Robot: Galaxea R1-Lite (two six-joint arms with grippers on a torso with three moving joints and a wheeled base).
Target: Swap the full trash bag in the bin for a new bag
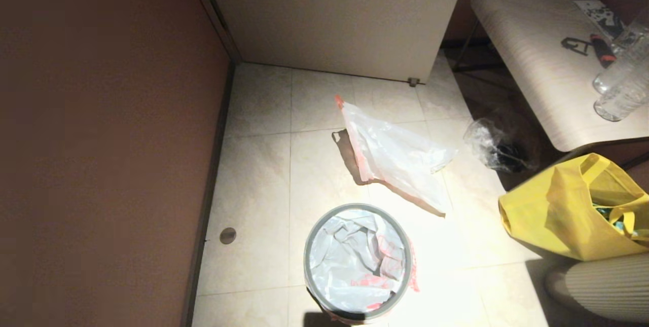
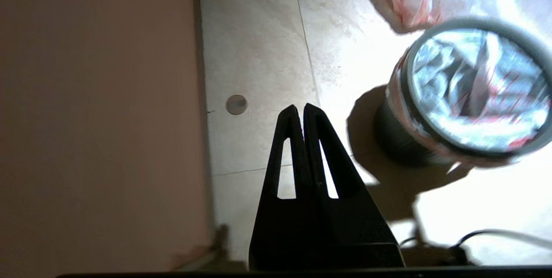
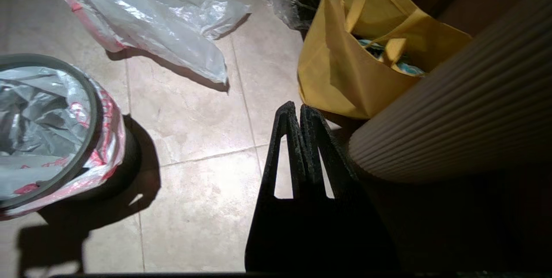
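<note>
The bin (image 1: 356, 262) is lined with the new bag (image 1: 355, 258), held under its hoop; an empty see-through bag (image 1: 393, 157) lies flat on the floor behind. Both end effectors, left (image 2: 300, 107) and right (image 3: 296, 105), are pinched together, empty.

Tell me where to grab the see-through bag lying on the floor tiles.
Take the thin see-through plastic bag at its orange-pink handle strip, probably at the far tip, which sticks up off the beige floor tiles. Come from above; the rest lies flat and offers less to pinch.

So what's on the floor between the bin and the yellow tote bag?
Nothing: bare tile between the bin and the yellow tote bag, clearest in the right wrist view.
</note>
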